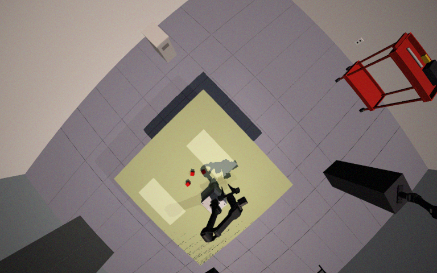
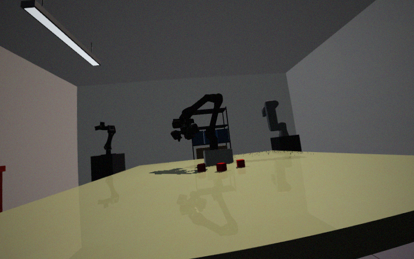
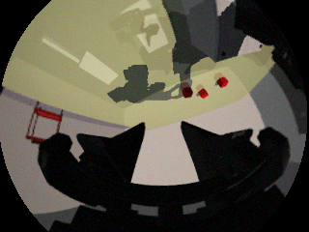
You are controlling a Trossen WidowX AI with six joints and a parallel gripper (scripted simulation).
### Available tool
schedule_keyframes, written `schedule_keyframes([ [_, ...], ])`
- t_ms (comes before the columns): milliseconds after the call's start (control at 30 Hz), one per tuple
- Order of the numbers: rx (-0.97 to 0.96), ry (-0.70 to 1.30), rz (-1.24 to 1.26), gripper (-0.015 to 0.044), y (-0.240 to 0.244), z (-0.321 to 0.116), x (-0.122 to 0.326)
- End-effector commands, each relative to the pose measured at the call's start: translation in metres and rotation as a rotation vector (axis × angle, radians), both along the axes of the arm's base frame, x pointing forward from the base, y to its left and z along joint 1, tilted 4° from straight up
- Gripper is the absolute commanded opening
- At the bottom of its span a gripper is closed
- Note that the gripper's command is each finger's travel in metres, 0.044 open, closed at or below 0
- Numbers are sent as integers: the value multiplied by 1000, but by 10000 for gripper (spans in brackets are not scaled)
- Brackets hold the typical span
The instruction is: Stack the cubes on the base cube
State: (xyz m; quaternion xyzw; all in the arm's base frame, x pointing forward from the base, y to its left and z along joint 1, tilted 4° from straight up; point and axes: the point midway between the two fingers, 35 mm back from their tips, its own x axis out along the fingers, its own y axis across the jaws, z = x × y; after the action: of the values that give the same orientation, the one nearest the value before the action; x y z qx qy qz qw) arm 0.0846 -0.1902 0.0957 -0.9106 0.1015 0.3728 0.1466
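Cubes [image 1: 192, 173] [image 2: 221, 167] [image 3: 203, 93] well apart from gripper [image 1: 230, 192] [image 2: 177, 137] [image 3: 162, 124]

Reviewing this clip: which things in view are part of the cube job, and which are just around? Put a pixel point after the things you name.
Part of the job:
- three red cubes [image 1: 192, 173] [image 2: 221, 167] [image 3: 187, 91], apart on the table
- gripper [image 1: 230, 189] [image 3: 163, 125], open

Just around:
- red cart [image 1: 363, 86] [image 3: 48, 114]
- shelf unit [image 2: 226, 117]
- ceiling light [image 2: 61, 35]

Which cube is the base, I cannot tell.

The robot has a black, multi-jointed arm [image 1: 227, 222] [image 2: 214, 120] with chunky rounded joints and slender links, and a black end effector [image 1: 229, 190] [image 2: 176, 137] [image 3: 162, 124] with pointed, wedge-shaped fingers.
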Motion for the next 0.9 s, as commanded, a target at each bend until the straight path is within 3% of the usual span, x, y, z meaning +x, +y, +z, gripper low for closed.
schedule_keyframes([
  [0, -117, 60, 245, 265, 0, -1, 15],
  [433, -483, 141, 1026, 265, 9, -5, 71],
  [867, -852, 82, 1831, 265, 35, -11, 132],
])
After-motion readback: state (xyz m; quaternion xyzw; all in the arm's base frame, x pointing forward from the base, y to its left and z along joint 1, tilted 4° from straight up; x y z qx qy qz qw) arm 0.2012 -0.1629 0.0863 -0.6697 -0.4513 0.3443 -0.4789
